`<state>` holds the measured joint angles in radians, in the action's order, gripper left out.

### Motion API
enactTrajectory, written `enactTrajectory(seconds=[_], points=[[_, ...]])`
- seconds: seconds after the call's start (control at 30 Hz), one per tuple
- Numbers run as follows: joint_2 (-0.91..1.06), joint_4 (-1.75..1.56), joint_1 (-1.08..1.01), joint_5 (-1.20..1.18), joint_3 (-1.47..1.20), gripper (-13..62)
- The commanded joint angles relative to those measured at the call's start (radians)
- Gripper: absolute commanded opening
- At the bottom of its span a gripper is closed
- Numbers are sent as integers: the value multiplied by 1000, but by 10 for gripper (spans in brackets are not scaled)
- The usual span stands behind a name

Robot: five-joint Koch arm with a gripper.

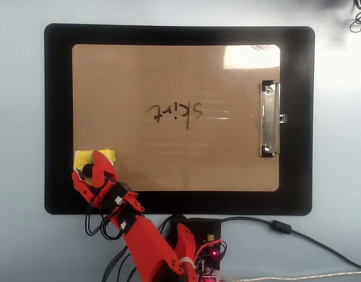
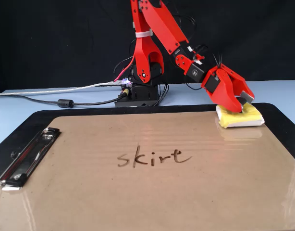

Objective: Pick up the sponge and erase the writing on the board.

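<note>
We read one piece of text: the writing [image 2: 153, 157], "skirt", hand-lettered in thin dark marker in lowercase. It sat on the board [image 2: 138, 192], about mid-width and roughly centred near-to-far, right way up in the fixed view. In the overhead view the same writing [image 1: 174, 113] appeared upside down on the board [image 1: 139, 76], left of the clip. We saw no other labels, brands or numbers legible anywhere; the arm's base electronics were too small to read.

red gripper [image 2: 239, 107] down over yellow sponge [image 2: 248, 117]
</note>
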<state>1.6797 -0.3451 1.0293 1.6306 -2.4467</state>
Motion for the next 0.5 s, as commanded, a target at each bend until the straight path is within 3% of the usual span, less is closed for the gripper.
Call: enactTrajectory(seconds=[0.0,0.27,0.47], points=[[3,-58,17,11,48,319],[-43,-58,15,9,64,316],[31,-51,21,11,-40,317]])
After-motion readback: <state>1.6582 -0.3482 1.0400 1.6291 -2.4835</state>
